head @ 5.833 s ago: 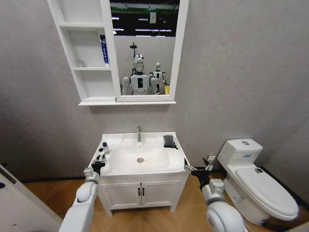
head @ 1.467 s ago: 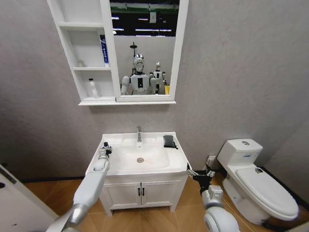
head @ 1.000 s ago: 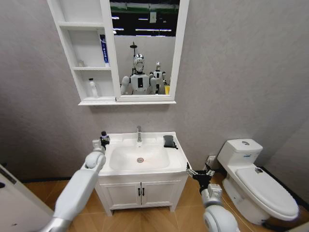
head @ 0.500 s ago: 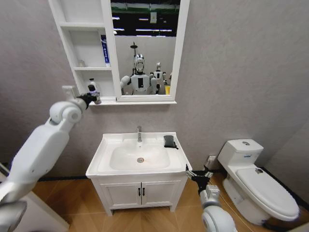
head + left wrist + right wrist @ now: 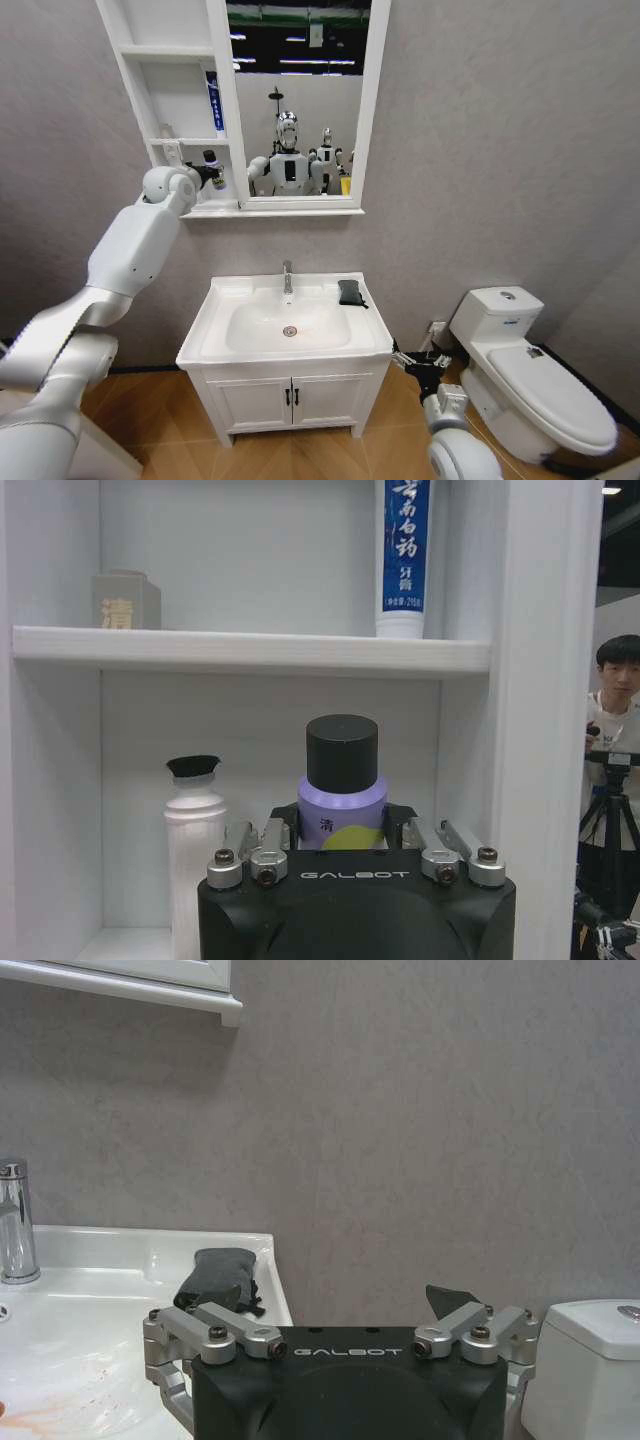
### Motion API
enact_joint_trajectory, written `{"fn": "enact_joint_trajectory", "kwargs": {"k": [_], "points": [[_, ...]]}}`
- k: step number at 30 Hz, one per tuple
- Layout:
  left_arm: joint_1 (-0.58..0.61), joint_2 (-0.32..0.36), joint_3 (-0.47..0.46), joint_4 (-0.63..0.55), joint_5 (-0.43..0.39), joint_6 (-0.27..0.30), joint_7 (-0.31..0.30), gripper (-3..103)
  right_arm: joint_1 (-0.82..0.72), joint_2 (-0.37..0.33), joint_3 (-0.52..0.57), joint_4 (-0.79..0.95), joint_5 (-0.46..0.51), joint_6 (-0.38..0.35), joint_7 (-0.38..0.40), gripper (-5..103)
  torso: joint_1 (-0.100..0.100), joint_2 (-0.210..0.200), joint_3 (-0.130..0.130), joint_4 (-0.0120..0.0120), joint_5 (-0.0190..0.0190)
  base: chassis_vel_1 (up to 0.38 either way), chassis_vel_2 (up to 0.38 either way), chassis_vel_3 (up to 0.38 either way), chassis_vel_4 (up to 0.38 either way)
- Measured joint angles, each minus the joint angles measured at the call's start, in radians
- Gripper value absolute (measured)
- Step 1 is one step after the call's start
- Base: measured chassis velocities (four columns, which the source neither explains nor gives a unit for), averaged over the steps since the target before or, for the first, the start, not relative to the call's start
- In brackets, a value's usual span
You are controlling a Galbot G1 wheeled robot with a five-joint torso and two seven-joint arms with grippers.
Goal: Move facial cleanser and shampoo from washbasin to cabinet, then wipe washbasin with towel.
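At the cabinet [image 5: 168, 110], the left gripper [image 5: 211, 172] is raised to the lowest of the three open shelf niches, its arm stretching up from the robot's left side. Its fingers [image 5: 262, 845] are closed on a small lavender bottle [image 5: 341, 810] with a black cap, held upright at the mouth of that niche. In the left wrist view a white bottle [image 5: 193, 855] with a black top stands upright inside the same niche, just beside the held one. On the shelf above, a blue-and-white tube [image 5: 404, 555] stands on its white cap against the niche's side wall next to the mirror [image 5: 298, 95], and a small grey box [image 5: 126, 600] sits toward the other end of that shelf.

Below, the washbasin [image 5: 285, 325] sits on a white two-door floor vanity [image 5: 289, 398], with the chrome tap [image 5: 288, 277] at the back of the bowl. The towel [image 5: 350, 292], a dark folded cloth, lies on the basin's rim at the back corner on the robot's right. The right wrist view shows faint reddish marks in the bowl.

The right gripper [image 5: 418, 363] hangs low, beside the vanity's right front corner and between it and the white toilet [image 5: 530, 385]. Its fingers [image 5: 240, 1337] are spread apart, with nothing between them.
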Motion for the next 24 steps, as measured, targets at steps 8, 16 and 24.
{"fn": "enact_joint_trajectory", "kwargs": {"k": [8,16,24], "points": [[0.017,-0.052,-0.028,0.068,0.037,-0.017,0.011,43,0.020,-0.012,-0.004,-0.011,-0.002,-0.004,0.002,100,0.000,0.000,0.000,-0.0002,0.0001,0.000,0.000,0.000,0.000],[0.016,-0.091,-0.040,0.124,0.071,-0.045,0.021,43,0.018,-0.016,0.000,-0.016,-0.001,-0.002,0.002,100,0.000,0.000,0.000,-0.0003,0.0002,0.000,0.000,0.000,0.000],[0.012,-0.110,-0.045,0.162,0.107,-0.064,0.016,47,0.011,-0.016,-0.001,-0.017,-0.001,0.008,-0.001,100,0.000,0.000,0.000,-0.0003,0.0001,0.000,0.000,0.000,0.000]]}}
